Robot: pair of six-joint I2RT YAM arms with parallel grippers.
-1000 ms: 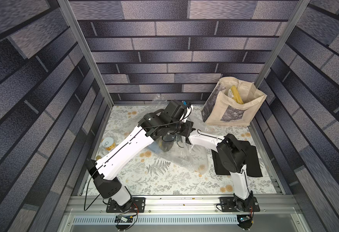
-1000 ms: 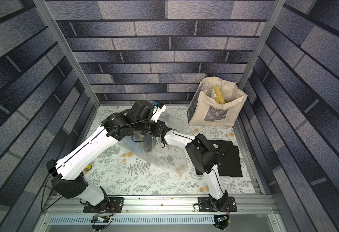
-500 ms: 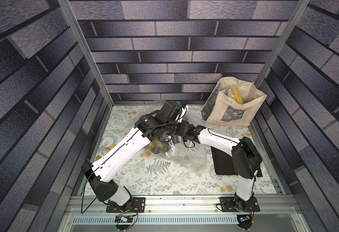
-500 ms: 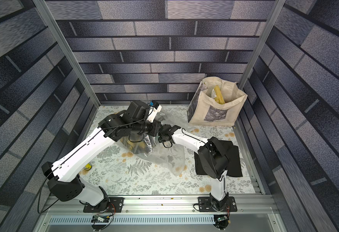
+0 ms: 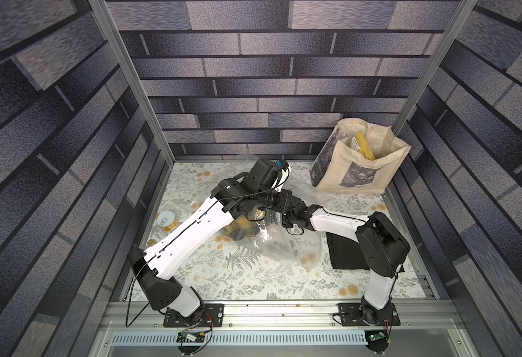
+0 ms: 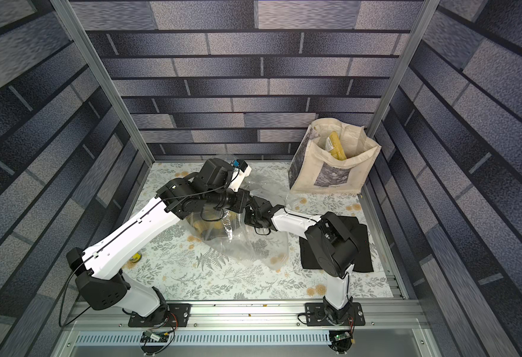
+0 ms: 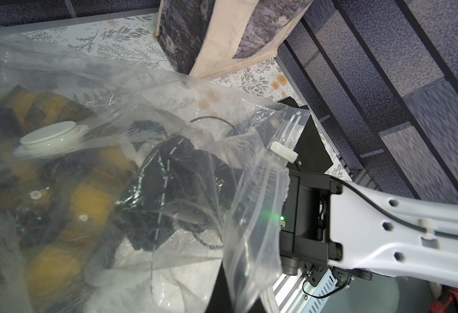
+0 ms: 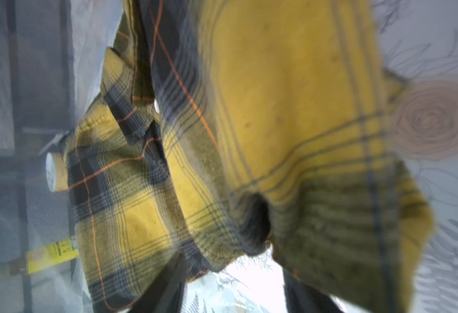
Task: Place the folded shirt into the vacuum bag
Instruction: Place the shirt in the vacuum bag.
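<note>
In both top views the right arm [image 5: 337, 221] had drawn back partly out of the vacuum bag [image 5: 280, 250] compared with a second before; the left pincer [image 5: 297, 202], clamped shut, apparently pinched its raised rim. Left wrist: the shirt [image 7: 92, 200] (plaid) lay inside the bag. Right wrist: right pincer [image 8: 232, 267] parted, gripping nothing.

Both top views reach me sharp and evenly lit, walls [image 5: 68, 154] bowing at the edges. Glare streaks the bag [image 7: 152, 173]. Ahead of my right tool [image 8: 233, 268] the shirt [image 8: 276, 122] is soft, the tool's fingers [image 8: 165, 287] dark blurs.
</note>
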